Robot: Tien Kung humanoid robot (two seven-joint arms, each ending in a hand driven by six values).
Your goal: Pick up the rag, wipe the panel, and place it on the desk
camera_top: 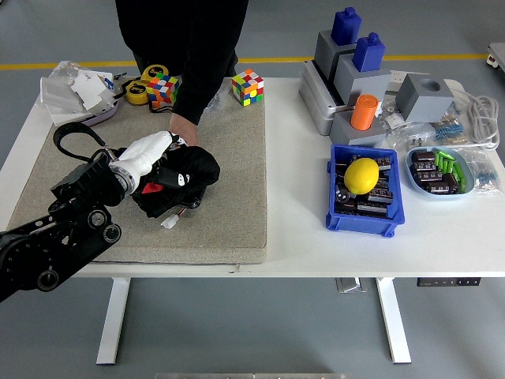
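Black rag (183, 175) — our left hand (147, 155) clamps it over the panel (187, 207), a person's hand (181, 127) just beyond.

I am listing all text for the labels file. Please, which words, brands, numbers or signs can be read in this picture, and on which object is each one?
No text can be read in this picture.
Black rag: a small white and red mark, too blurred to read.
Crumpled bags at the far left corner: any print is too small to read.
Control strip under the table edge: markings are too small to read.

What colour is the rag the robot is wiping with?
Black rag, seen in the head view.
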